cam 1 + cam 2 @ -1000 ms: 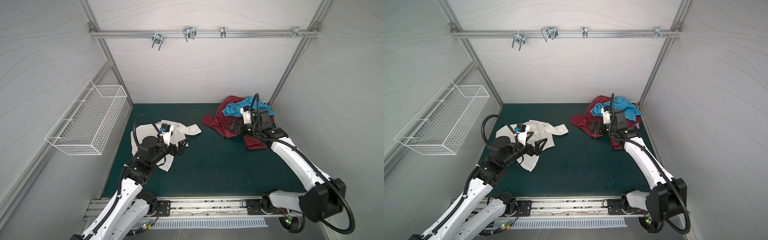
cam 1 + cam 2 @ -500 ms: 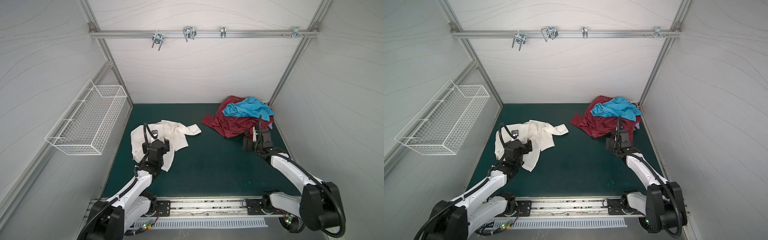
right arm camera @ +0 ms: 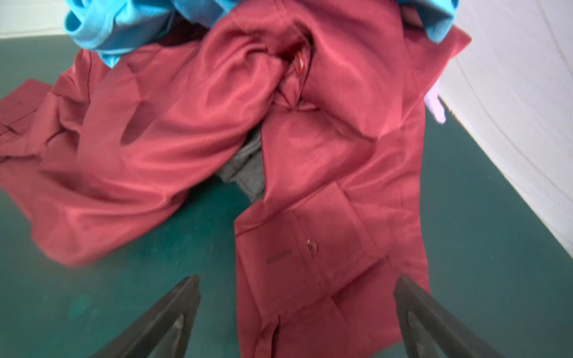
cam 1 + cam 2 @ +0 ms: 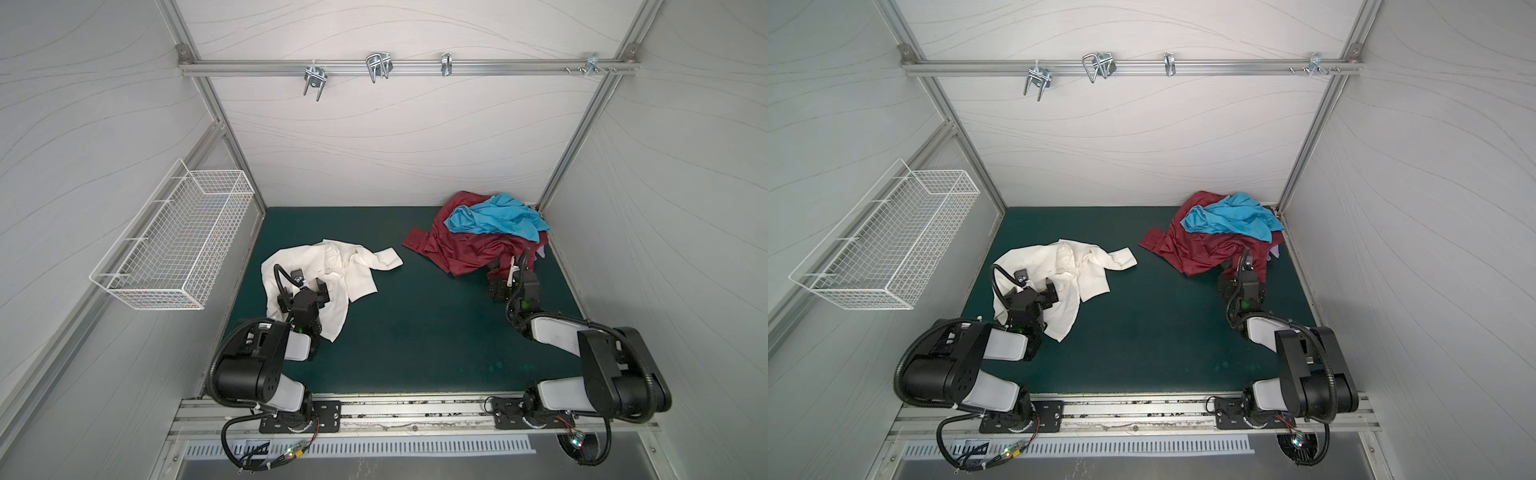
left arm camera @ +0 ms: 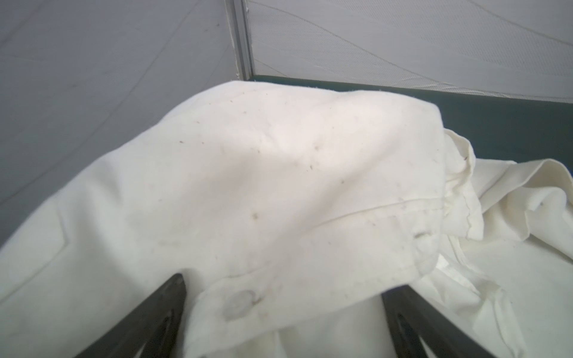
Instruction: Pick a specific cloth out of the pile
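The cloth (image 4: pixel 328 266), an off-white button shirt, lies spread on the green mat (image 4: pixel 415 332) at the left, apart from the pile (image 4: pixel 478 241); both top views show it (image 4: pixel 1059 270). My left gripper (image 4: pixel 302 293) sits low over the shirt's near part, open, and a buttoned fold of the shirt (image 5: pixel 279 192) lies loose between its wide fingers (image 5: pixel 167 310). The pile at the back right is a maroon shirt (image 4: pixel 1200 249) with a bright blue garment (image 4: pixel 494 218) on top. At its near edge my right gripper (image 4: pixel 509 284) is open, a maroon sleeve (image 3: pixel 325 248) lying between its fingertips (image 3: pixel 186 297).
A white wire basket (image 4: pixel 174 245) hangs on the left wall. A metal rail with hooks (image 4: pixel 376 68) crosses the back wall. Grey fabric (image 3: pixel 248 167) peeks from under the maroon shirt, and a lilac scrap (image 3: pixel 435 105) lies by the right wall.
Both arms have folded back toward the front rail with their elbows raised and the grippers down at the cloth. The right gripper has come off the top of the pile to its near edge. The garments have hardly shifted.
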`<state>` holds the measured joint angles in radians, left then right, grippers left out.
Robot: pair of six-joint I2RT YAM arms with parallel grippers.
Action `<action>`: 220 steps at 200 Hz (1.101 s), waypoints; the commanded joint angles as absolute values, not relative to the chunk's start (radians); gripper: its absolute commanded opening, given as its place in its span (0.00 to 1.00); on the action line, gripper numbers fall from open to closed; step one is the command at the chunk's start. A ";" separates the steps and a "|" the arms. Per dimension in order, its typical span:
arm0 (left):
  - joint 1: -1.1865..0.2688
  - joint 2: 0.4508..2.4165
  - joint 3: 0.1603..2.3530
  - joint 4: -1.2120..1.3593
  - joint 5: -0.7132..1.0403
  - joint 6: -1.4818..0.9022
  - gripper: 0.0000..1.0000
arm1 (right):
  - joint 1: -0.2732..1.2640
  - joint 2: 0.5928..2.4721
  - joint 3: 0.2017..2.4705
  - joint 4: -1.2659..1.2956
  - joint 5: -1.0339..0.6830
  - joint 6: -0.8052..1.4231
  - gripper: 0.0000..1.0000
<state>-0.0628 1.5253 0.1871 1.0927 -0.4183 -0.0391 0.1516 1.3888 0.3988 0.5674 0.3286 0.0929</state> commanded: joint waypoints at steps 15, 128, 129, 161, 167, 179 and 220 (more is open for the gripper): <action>-0.043 1.588 0.215 1.296 -0.284 -0.008 0.98 | 0.149 1.509 0.367 0.880 0.307 0.027 0.99; 0.040 1.553 0.436 0.813 -0.037 -0.028 0.99 | 0.131 1.570 0.433 0.813 0.222 0.020 0.99; 0.040 1.554 0.436 0.814 -0.037 -0.028 0.99 | 0.132 1.570 0.433 0.813 0.222 0.020 0.99; 0.040 1.555 0.433 0.824 -0.038 -0.026 0.99 | 0.131 1.569 0.431 0.814 0.221 0.021 0.99; 0.040 1.554 0.433 0.826 -0.037 -0.027 0.99 | 0.132 1.569 0.431 0.814 0.221 0.022 0.99; 0.040 1.553 0.434 0.825 -0.038 -0.027 0.99 | 0.132 1.569 0.431 0.814 0.221 0.021 0.99; 0.039 1.555 0.434 0.825 -0.038 -0.027 0.99 | 0.131 1.569 0.431 0.814 0.221 0.021 0.99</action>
<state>0.0368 1.5620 0.4156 0.8108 -0.0494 -0.0326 0.1375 1.5719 0.4217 0.8028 0.2268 0.0296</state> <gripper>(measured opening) 0.991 0.990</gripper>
